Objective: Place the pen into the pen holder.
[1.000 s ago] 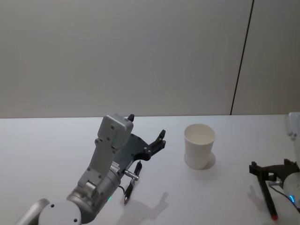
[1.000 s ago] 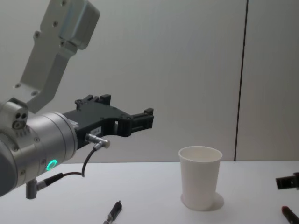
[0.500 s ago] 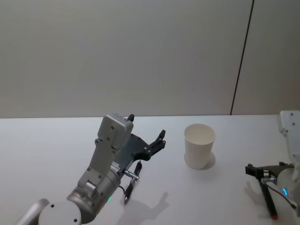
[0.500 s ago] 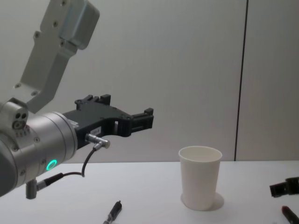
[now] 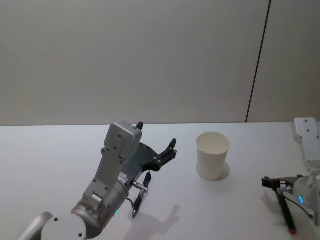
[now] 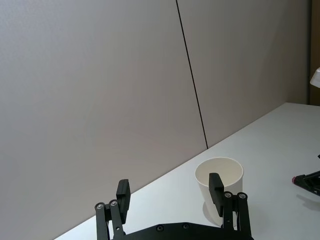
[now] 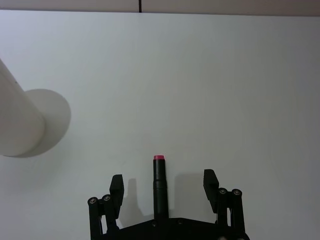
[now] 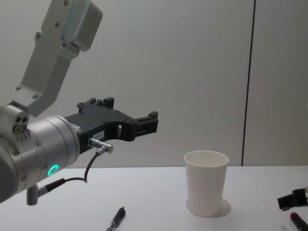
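The right gripper (image 5: 281,182) is hanging low over the table (image 5: 50,160) at the robot's right, its two fingers spread wide and gripping nothing. The pen (image 5: 286,215) is lying flat on the table directly under it. In the right wrist view the gripper (image 7: 163,179) is straddling the pen (image 7: 159,187), which is running down the middle of the gap with bare table showing on both sides, so neither finger is touching it. The pen is dark with a red tip, and in the head view that tip is pointing toward the robot. Whether the fingertips are reaching the table is something I cannot tell.

The pen holder (image 5: 213,156) — a white paper cup — is standing upright near the table's middle, well apart from the pen and farther from the robot. In the chest view the cup (image 8: 206,185) is standing to the left of the pen (image 8: 299,222).

The left gripper (image 6: 169,185) is hovering raised above the table on the robot's left, fingers wide apart and empty, aimed toward the cup (image 6: 232,192). A second pen (image 5: 140,197) — dark with a silvery part — is lying on the table below that arm.
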